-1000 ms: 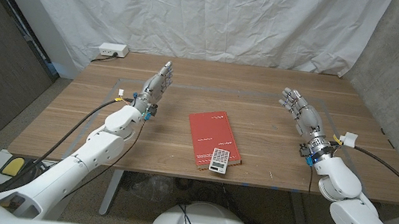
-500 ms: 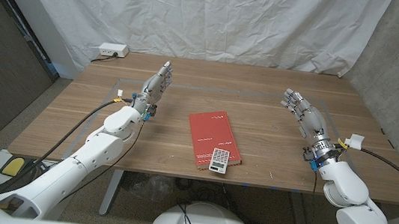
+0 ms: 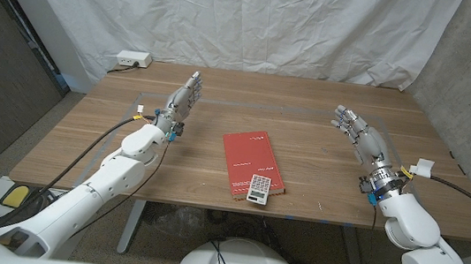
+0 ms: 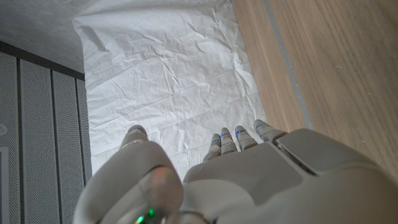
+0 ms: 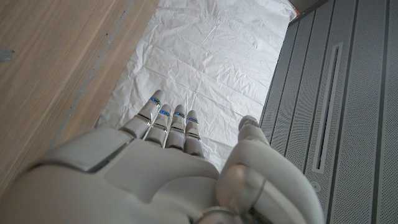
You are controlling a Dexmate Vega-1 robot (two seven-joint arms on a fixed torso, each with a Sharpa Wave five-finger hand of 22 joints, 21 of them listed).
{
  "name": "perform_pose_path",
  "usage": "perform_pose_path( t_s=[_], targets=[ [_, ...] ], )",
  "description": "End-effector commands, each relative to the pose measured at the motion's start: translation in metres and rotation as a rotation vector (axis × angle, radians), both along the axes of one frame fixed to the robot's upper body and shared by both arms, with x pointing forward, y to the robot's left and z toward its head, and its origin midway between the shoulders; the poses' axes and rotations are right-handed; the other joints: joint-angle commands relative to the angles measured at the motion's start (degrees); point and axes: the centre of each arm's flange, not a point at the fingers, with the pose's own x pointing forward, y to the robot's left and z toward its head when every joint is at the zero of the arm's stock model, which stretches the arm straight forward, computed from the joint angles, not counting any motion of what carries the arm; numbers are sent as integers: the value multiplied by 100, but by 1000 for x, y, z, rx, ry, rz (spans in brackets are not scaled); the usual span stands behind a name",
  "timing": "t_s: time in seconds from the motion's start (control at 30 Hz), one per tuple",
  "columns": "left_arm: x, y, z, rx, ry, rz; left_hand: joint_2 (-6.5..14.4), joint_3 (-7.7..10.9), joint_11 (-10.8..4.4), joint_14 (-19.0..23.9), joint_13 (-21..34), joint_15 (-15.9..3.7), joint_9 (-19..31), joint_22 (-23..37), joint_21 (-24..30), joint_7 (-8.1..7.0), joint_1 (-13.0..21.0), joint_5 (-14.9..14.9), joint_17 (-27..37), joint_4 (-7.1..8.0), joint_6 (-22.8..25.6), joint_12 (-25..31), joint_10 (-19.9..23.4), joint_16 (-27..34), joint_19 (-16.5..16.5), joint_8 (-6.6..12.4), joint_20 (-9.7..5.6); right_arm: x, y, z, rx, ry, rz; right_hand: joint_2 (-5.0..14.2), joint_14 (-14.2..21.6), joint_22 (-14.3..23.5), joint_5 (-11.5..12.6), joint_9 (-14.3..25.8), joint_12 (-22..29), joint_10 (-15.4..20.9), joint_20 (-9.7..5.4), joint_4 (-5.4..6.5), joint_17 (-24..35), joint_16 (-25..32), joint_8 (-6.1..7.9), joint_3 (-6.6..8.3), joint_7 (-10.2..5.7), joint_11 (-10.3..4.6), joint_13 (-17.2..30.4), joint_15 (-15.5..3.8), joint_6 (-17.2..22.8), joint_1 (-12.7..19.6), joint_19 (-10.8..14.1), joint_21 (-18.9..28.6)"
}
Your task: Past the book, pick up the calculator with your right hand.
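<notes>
Reaching forward over the wooden table (image 3: 83,146), the right hand (image 3: 361,137) at three o'clock holds nothing, fingers apart and extended. The left hand (image 3: 182,104) at ten o'clock is likewise empty, fingers straight. The calculator (image 3: 258,189) lies on the red book (image 3: 250,159), at its six o'clock corner.

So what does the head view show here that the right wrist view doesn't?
Head view alone: the red book, the calculator lying on the book's near corner, the left hand and a white power strip at the table's far left. Right wrist view alone: grey perforated wall panels. Both share the right hand, open and holding nothing, the wooden table and the white backdrop sheet.
</notes>
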Motion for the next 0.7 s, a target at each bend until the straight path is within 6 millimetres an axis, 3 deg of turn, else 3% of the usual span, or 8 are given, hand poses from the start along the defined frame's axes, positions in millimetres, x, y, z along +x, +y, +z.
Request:
perform_pose_path(
  t_s=[0.03, 0.7],
  targets=[
    [4, 0, 4, 5, 11, 2, 15, -25, -14, 6, 17, -2, 20, 21, 31, -13, 64, -19, 17, -5, 42, 43, 14, 33, -34, 10, -315, -11, 3, -4, -28, -12, -8, -13, 60, 25, 6, 16, 33, 51, -98, -36, 29, 25, 56, 27, -16, -4, 26, -35, 72, 98, 82, -20],
    [6, -10, 13, -13, 3, -3, 31, -39, 10, -19, 17, 20, 21, 23, 24, -5, 81, -33, 18, -6, 12, 23, -30, 24, -63, -5, -306, -40, 2, -18, -38, -51, -61, -50, 185, 28, 18, 18, 59, 166, -109, -90, 20, 26, 82, 56, -55, -38, 28, -62, 189, 230, 207, -45]
  ],
)
